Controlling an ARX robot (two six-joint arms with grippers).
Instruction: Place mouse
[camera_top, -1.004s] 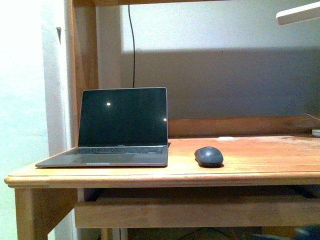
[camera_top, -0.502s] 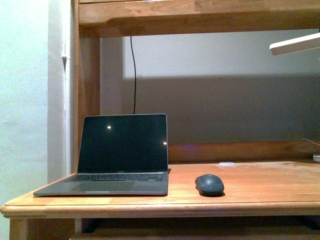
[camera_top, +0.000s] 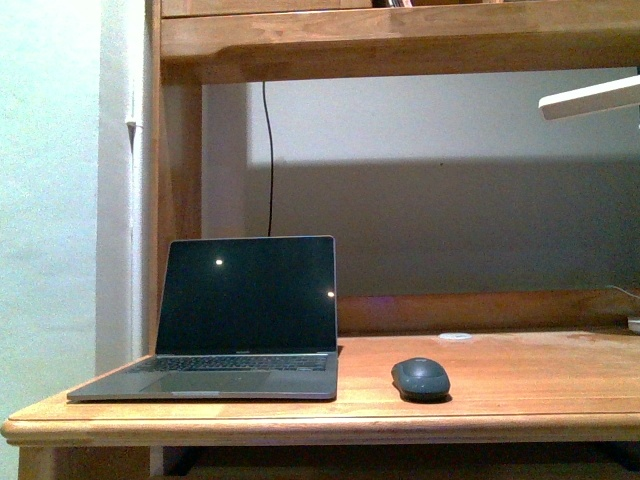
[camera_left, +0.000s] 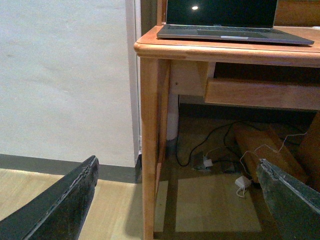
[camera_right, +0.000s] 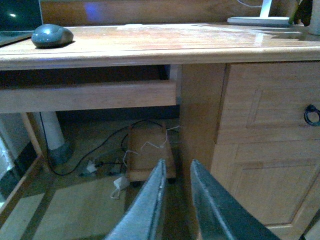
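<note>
Your small dark grey, dome-backed plastic mouse (camera_top: 420, 379) sits on the orange-brown wooden desk (camera_top: 520, 375), near its front edge and just right of the open grey laptop (camera_top: 225, 322) with the black screen; a gap of bare wood separates the two. Neither arm shows in your front view.

Left gripper (camera_left: 180, 200): two dark fingers cut off at the frame corners, spread wide, nothing between them. It hangs low beside the desk leg (camera_left: 150, 150), facing the wall and floor cables (camera_left: 220, 160).

Right gripper (camera_right: 175, 200): fingers nearly together, a thin slit left, holding nothing. It hangs below the desktop, in front of the drawer cabinet (camera_right: 265, 135); the mouse shows at the far upper edge of that view.

A small flat white disc (camera_top: 455, 336) lies at the desk's back. A white lamp head (camera_top: 590, 98) is cut off by the frame at the right, as is a white base (camera_top: 633, 324).
</note>
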